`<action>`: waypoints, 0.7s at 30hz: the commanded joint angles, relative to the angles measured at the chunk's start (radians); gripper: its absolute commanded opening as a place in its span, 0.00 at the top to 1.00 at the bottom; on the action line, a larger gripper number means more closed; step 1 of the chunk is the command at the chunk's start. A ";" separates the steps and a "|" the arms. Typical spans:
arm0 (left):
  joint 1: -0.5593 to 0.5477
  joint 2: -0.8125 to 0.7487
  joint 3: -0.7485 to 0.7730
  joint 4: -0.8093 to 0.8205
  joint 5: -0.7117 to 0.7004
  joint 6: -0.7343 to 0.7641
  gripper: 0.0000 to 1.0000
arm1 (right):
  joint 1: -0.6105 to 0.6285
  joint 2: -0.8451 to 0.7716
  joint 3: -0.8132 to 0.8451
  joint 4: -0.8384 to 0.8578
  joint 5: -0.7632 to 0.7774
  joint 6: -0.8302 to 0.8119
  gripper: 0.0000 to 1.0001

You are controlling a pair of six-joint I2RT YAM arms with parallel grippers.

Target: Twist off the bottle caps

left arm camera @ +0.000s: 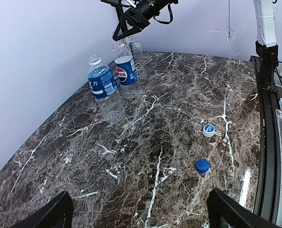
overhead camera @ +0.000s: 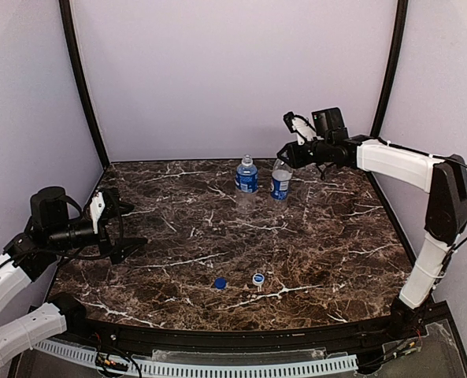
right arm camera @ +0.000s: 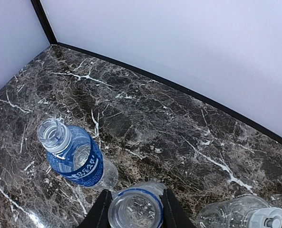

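The left claw hangs well above the near left of the worktop, fingers spread wide and holding nothing. Two loose caps lie toward the near edge: a blue cap and, just beyond it, a white-rimmed cap.

Farther back, two blue-labelled bottles stand close together, the nearer labelled bottle and the farther labelled bottle, both with bare open necks. The right claw sits over the farther one, its fingers spread to either side of the open mouth and pinching nothing. Just beside it stands the plain bottle, the only one with a white cap on.

The main risk, as I judge it, is closing here: the claw would squeeze an uncapped bottle and tip it. Shifting sideways to the capped one could knock its close neighbours over. Since the left claw is well apart from the plain bottle, nothing braces it, so a twist may spin the whole bottle without loosening the cap.
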 commanded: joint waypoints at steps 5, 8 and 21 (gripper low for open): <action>0.006 0.002 0.010 0.008 0.005 0.008 0.01 | -0.002 0.015 0.053 -0.052 0.012 -0.010 0.36; 0.006 0.001 0.007 0.008 0.005 0.011 0.01 | -0.001 0.006 0.077 -0.074 0.020 -0.014 0.20; 0.008 -0.008 -0.001 0.005 0.008 0.008 0.01 | -0.095 -0.061 0.312 -0.329 0.241 0.064 0.01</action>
